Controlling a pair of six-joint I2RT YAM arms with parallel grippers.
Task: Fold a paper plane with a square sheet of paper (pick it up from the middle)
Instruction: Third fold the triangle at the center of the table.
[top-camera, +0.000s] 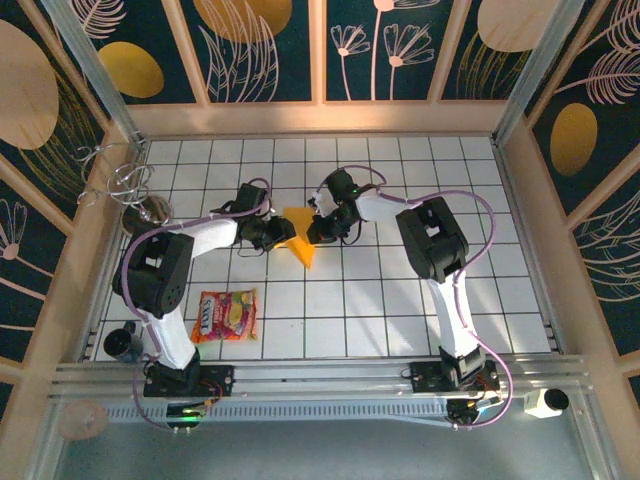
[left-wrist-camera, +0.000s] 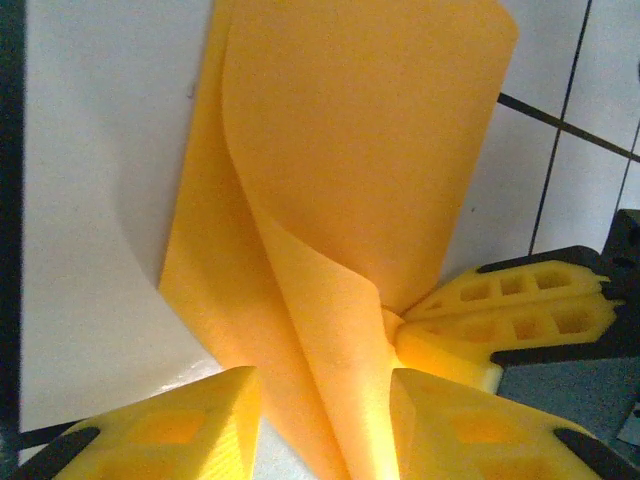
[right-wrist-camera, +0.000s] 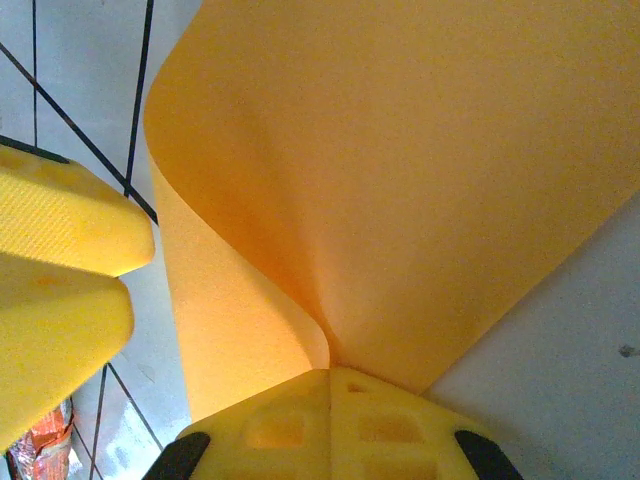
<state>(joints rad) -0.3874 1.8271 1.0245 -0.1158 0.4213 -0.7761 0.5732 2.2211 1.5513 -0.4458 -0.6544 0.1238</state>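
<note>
Right wrist view: right gripper (right-wrist-camera: 330, 375) pinches light, floppy square sheet of paper (right-wrist-camera: 400, 180) at six o'clock; left gripper (left-wrist-camera: 320, 410) gapes; best held mid-sheet.

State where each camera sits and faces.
Top external: above, behind the bases, facing down on both arms, left gripper and right gripper meeting at the orange sheet.
Left wrist: left arm, facing along its parted fingers at the sheet.
Right wrist: right arm, facing along its fingers, shut on the sheet.
Shared: all three show the sheet.
</note>
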